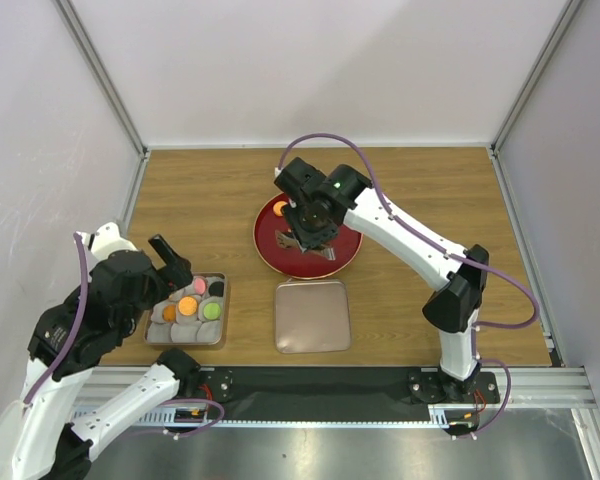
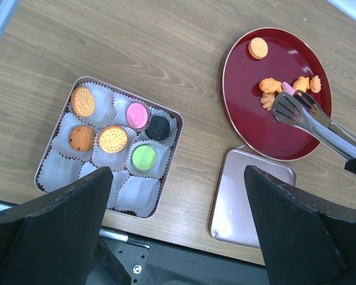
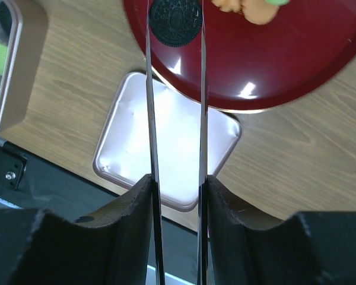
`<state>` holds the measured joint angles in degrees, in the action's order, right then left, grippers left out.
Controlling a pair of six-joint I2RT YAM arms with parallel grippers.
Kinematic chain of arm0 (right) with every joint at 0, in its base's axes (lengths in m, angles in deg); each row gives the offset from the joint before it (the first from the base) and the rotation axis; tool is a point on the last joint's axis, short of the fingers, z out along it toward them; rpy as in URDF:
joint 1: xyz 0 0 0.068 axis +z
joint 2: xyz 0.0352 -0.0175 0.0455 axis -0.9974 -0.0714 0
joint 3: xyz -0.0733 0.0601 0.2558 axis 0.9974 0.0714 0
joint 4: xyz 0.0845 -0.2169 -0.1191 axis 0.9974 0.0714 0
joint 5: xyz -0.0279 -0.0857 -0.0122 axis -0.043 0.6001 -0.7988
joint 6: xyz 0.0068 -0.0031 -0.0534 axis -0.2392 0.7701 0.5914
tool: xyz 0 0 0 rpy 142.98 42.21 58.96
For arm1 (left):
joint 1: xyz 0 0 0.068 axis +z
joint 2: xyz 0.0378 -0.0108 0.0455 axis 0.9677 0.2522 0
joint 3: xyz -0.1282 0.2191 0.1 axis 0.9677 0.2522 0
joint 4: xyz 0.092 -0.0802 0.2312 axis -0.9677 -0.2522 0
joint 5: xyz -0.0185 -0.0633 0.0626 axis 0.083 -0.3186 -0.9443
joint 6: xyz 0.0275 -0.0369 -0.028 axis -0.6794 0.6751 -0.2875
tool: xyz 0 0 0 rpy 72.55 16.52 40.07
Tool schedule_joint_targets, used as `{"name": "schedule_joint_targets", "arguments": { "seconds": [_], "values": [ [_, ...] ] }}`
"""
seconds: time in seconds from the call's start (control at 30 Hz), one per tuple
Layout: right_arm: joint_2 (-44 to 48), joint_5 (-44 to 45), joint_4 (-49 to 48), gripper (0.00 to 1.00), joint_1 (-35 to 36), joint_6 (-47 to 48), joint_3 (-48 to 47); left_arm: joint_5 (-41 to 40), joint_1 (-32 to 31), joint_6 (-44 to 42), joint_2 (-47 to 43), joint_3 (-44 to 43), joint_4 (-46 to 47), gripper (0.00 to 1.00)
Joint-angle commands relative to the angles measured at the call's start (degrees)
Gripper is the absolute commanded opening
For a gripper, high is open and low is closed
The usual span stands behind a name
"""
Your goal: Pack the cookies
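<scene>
Left tool (image 2: pixel 175 178) hangs above the tin's far left corner, fingers wide apart, holding nothing. The tin (image 2: pixel 60 171) has six cookies (image 2: pixel 113 139) seated in paper cups, and the near row of cups is bare. The lid (image 2: pixel 249 202) lies flat on the table (image 2: pixel 166 47) in front of the plate (image 2: pixel 249 119). Right tool (image 3: pixel 177 184) is clamped on the tongs (image 2: pixel 320 126). The tong tips bracket a dark cookie (image 3: pixel 176 21) over the plate, can't tell if it's lifted. A few orange ones (image 2: pixel 270 86) lie loose beside it. Risks as I see them: thin smooth blades on a round edge, so the cookie could pivot out on the way to the tin. The tongs could also shift in the fingers and miss the cup. The left arm is parked at the tin, so there's a clash risk when the right arm reaches over. A low drop could crush the paper cups.
</scene>
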<state>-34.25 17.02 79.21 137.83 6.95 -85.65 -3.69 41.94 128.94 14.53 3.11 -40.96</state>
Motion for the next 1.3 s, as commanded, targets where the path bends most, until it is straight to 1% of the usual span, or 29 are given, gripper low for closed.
{"name": "schedule_joint_targets", "arguments": {
  "seconds": [0.0,0.17,0.2,0.3,0.53,0.77,1.0,1.27],
  "values": [
    [-0.79,-2.3,-0.25,0.34,1.86,2.74,-5.81,-1.61,0.32,2.47,1.26,-2.15,-1.68,1.0],
    [-2.37,-3.98,-0.61,0.34,6.52,4.76,-9.17,-2.49,0.32,4.23,1.52,-1.45,-3.35,1.0],
    [-2.37,-3.98,-0.69,0.34,8.35,5.12,-8.47,-2.58,0.32,4.23,1.35,-1.45,-3.44,1.0],
    [-1.85,-4.15,-2.45,0.34,10.65,5.56,-6.97,-2.67,0.32,5.81,0.82,-2.5,-5.02,1.0],
    [-3.69,-4.24,-3.69,0.35,17.5,5.91,-9.86,-1.18,0.32,5.81,0.12,-3.64,-7.57,1.0],
    [-8.35,-3.89,-2.72,0.35,20.67,6.96,-14.53,-0.56,0.41,5.12,0.38,-4.52,-7.39,1.0],
    [-10.11,-4.33,-3.94,0.36,23.04,8.46,-15.5,-0.29,0.41,4.15,1.26,-4.43,-6.34,1.0],
    [-11.42,-4.24,-5.44,0.36,25.77,9.6,-14.44,0.41,0.4,4.58,0.38,-2.59,-5.81,1.0]
  ]
}}
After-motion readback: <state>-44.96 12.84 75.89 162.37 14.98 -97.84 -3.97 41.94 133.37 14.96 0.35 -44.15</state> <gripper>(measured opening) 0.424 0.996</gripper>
